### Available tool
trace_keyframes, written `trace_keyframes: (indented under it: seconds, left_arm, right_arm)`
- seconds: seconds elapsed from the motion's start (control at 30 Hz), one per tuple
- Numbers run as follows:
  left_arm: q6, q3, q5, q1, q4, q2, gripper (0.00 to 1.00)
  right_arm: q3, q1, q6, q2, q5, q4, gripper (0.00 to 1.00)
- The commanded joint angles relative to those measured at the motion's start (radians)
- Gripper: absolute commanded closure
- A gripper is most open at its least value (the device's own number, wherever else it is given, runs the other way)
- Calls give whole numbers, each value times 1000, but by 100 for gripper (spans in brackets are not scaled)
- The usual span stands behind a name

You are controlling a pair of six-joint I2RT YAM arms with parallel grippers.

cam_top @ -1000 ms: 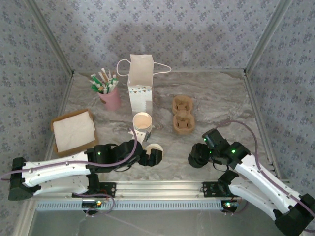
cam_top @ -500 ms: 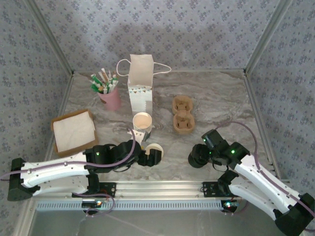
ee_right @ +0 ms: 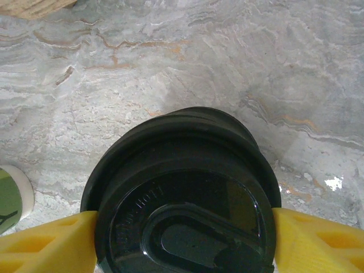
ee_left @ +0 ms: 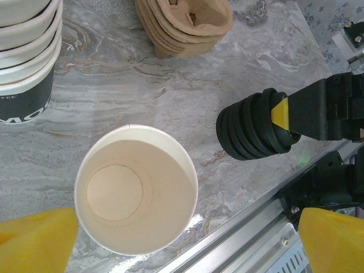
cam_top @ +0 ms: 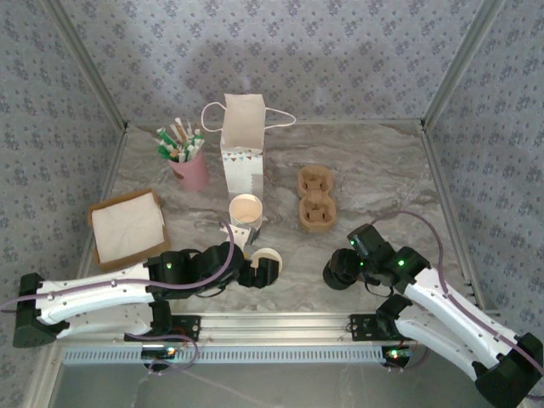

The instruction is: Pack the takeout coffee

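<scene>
Cup (ee_left: 136,190): upright on the marble table (cam_top: 382,170), near the front rail, mouth open, cream inside, no lid on it. It stands just in front of the cup stack (cam_top: 246,210).

Left gripper (ee_left: 185,239): jaws spread wide, the cup below and beyond them. In the left wrist view the cup sits closer to the pad at picture left; I cannot tell whether it touches. Nothing is held.

Lid stack (cam_top: 340,270): black, on the table to the right of the cup, apart from it and also near the front rail.

Right gripper (ee_right: 185,227): down over the lid stack. The yellow pads (ee_right: 51,244) lie against opposite sides of the top lid (ee_right: 182,193), with no gap visible on either side, so the jaws pinch the top lid. The stack rests on the table.

Others:
- Brown cup carriers (cam_top: 314,200) lie behind the lid stack, apart from it.
- White paper bag (cam_top: 242,144) is upright behind the cup stack.
- Pink cup with sachets (cam_top: 189,166) is left of the bag.
- Box of napkins (cam_top: 127,225) is at the table's left edge.
</scene>
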Motion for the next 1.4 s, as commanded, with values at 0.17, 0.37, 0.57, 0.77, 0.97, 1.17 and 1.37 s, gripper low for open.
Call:
trace_keyframes:
  seconds: [0.17, 0.37, 0.57, 0.77, 0.97, 1.17, 1.37]
  left_arm:
    - [-7, -5, -25, -7, 15, -21, 1]
    - [-13, -10, -27, -8, 15, -25, 1]
    - [-48, -17, -78, -7, -28, -43, 0]
    - [-99, -53, -108, 2, -59, -100, 0]
    - [-189, -121, -51, 81, -125, -180, 9]
    - [-249, -215, 18, 181, -157, -296, 28]
    - [-262, -289, 99, 255, -140, -344, 35]
  right_arm:
    - [-8, 7, 22, -4, -7, -5, 27]
    - [30, 8, 13, -12, 9, -52, 27]
    - [71, 14, 1, -17, 18, -94, 27]
    - [123, 26, -11, -20, 34, -137, 28]
    - [210, 52, -51, 0, 49, -184, 28]
    - [320, 102, -105, 71, 55, -210, 29]
    - [430, 181, -153, 192, 54, -209, 29]
